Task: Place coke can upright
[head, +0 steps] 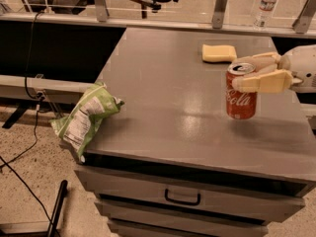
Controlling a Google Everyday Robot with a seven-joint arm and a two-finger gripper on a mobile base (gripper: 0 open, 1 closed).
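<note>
The coke can is red with white script and a silver top. It is held upright over the right side of the grey cabinet top. My gripper comes in from the right edge of the view. Its cream fingers are closed around the upper part of the can. The can's bottom rim sits a little above the surface.
A yellow sponge lies behind the can at the back right. A green chip bag hangs over the left front corner. A water bottle stands on the ledge behind. Drawers with a handle face front.
</note>
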